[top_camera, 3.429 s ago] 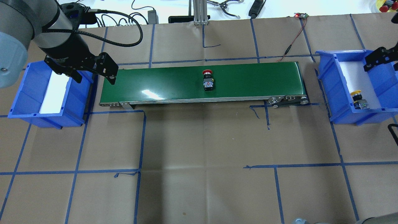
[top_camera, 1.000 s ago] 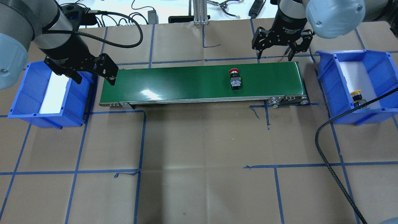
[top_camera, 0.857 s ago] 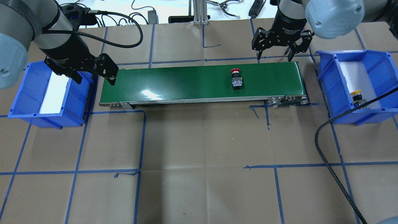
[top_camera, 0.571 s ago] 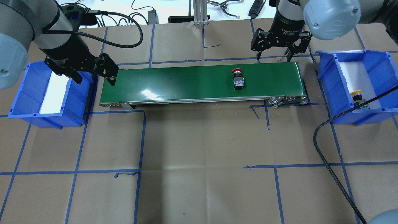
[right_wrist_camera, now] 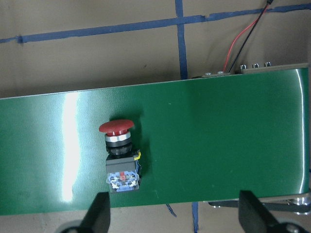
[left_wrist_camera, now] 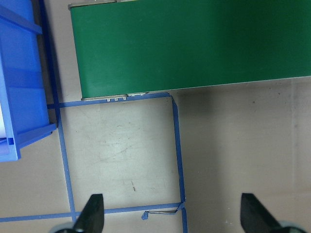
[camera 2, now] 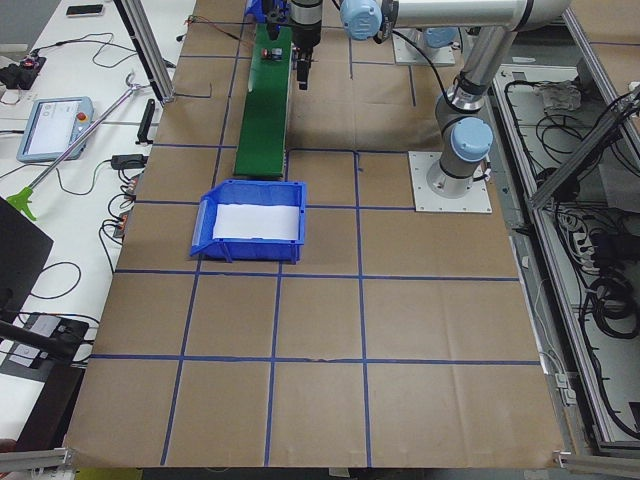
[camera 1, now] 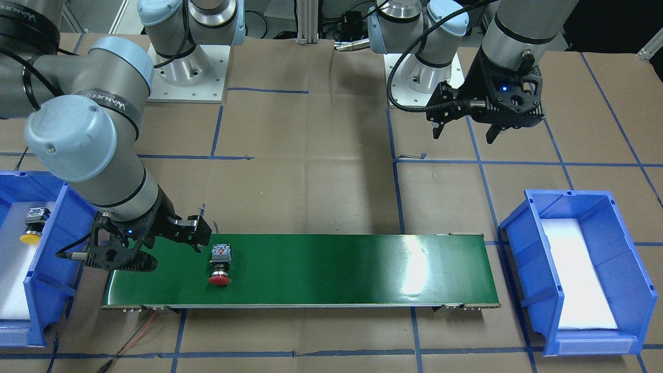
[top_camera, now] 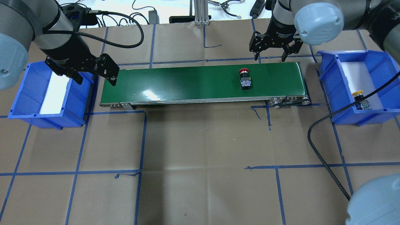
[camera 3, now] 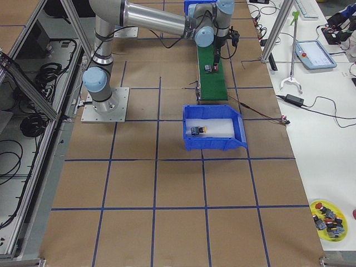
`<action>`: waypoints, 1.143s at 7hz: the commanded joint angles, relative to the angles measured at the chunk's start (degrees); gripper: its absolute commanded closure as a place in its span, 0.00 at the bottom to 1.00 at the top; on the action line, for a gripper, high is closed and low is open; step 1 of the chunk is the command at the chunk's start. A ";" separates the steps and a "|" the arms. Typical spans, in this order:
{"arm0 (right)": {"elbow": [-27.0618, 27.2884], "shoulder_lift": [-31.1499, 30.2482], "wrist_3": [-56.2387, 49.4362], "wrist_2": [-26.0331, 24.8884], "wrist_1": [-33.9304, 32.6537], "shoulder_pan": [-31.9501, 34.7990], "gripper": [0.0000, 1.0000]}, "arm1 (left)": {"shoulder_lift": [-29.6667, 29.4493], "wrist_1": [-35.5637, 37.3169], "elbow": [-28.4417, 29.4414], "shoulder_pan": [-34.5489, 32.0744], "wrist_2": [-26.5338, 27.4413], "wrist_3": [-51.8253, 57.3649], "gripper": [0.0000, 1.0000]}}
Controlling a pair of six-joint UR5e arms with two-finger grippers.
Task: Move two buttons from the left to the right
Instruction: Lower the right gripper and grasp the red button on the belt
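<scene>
Both arms' fingers (top_camera: 112, 78) apart — red domed button (top_camera: 244, 79) on glossy belt (top_camera: 187, 82), yellow one (top_camera: 357, 93) binned

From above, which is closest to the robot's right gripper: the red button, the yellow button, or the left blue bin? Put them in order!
From the right gripper:
1. Red button, lying on the green belt nearby.
2. Yellow button, inside the right blue bin.
3. Left blue bin, past the belt's far end.
</scene>
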 commanded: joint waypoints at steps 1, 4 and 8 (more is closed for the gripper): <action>2.04 1.52 0.04 0.09 -3.26 0.00 0.10 | 0.00 0.00 0.00 0.00 -0.04 0.00 0.00; 8.55 1.96 -0.05 0.18 -13.02 0.00 0.08 | 0.00 0.00 0.00 0.00 -0.12 0.00 0.00; 10.32 4.51 -1.44 -0.17 -15.50 0.00 0.51 | 0.00 0.00 0.00 0.00 -0.21 0.00 0.00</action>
